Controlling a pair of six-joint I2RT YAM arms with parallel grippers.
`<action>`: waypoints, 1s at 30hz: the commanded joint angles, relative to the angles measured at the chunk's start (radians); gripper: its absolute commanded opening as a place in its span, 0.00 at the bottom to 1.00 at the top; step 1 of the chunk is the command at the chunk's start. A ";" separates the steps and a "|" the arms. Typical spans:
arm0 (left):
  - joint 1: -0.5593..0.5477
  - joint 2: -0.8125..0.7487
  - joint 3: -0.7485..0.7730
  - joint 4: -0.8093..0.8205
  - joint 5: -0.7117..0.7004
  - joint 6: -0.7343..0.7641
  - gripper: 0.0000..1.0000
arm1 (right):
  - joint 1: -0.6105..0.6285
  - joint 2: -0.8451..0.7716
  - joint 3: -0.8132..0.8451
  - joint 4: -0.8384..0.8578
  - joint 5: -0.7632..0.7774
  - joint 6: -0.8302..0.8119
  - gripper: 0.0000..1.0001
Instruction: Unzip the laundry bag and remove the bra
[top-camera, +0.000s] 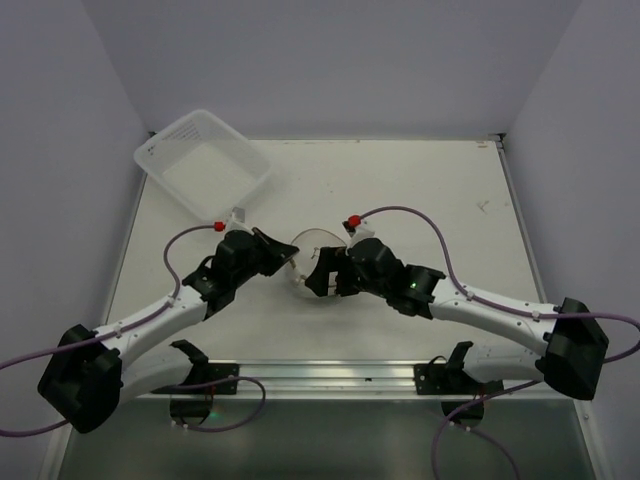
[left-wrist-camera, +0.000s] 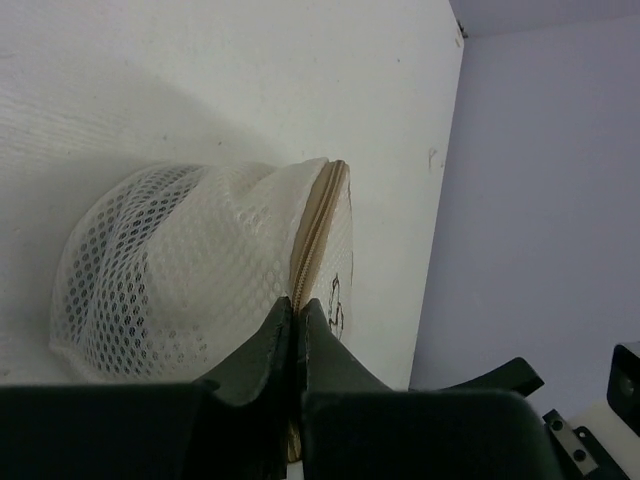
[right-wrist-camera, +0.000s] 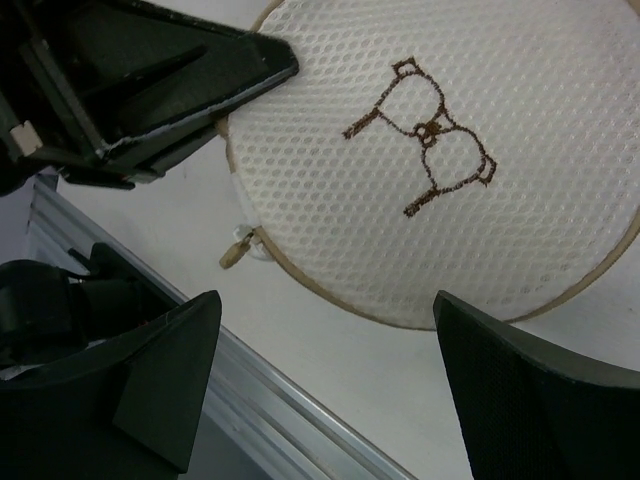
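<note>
The laundry bag (top-camera: 308, 250) lay near the middle of the surface (top-camera: 400, 180), somewhat toward its near edge, between the two claws. The left claw (left-wrist-camera: 297, 308) pinched the bag's left rim; the right claw (right-wrist-camera: 328, 300) stood spread on its right side. The tub (top-camera: 205, 170) sat at the far left corner, well apart.

The laundry bag (right-wrist-camera: 330, 220) is cream-white honeycomb mesh, its zip (left-wrist-camera: 315, 230) tan, its bra pictogram (right-wrist-camera: 425, 135) dark brown. The left gripper (left-wrist-camera: 296, 305) and right gripper (right-wrist-camera: 325, 300) are black. The plastic tub (top-camera: 170, 132) is clear with a fine grid; the table (top-camera: 400, 180) white; the cables (top-camera: 400, 208) purple.
</note>
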 joint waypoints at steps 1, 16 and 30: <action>-0.037 -0.051 -0.062 0.077 -0.146 -0.117 0.00 | 0.001 0.042 0.027 0.059 0.020 0.045 0.88; 0.069 0.000 0.175 -0.312 0.078 0.481 0.95 | 0.001 -0.057 -0.002 -0.044 -0.007 -0.028 0.89; 0.158 0.198 0.255 -0.265 0.552 0.698 0.61 | 0.010 -0.089 -0.001 -0.076 -0.032 -0.007 0.89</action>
